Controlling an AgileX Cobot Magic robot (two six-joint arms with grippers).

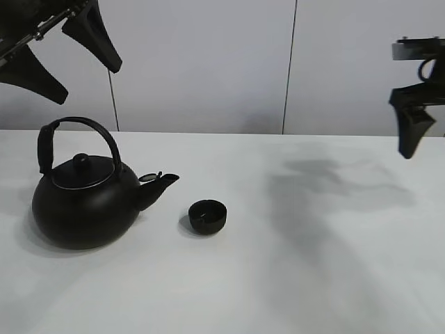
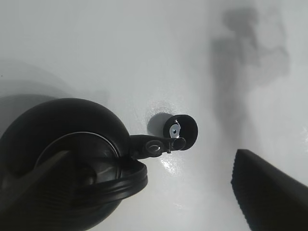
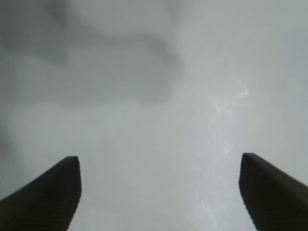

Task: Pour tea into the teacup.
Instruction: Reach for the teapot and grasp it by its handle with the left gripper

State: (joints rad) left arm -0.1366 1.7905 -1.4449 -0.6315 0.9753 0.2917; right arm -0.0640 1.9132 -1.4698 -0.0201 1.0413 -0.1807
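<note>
The big round black kettle stands upright on the white table at the left, its spout pointing right toward the small black teacup. The teacup stands just right of the spout tip. In the left wrist view the kettle and the teacup lie below the camera. My left gripper hangs open high above the kettle's handle, holding nothing. My right gripper hangs open and empty high at the right edge; in the right wrist view its gripper is over bare table. No tea stream shows.
A pale wall with vertical panel seams stands behind the table. Arm shadows fall on the table's right half. The table's surface at right and front is bare white.
</note>
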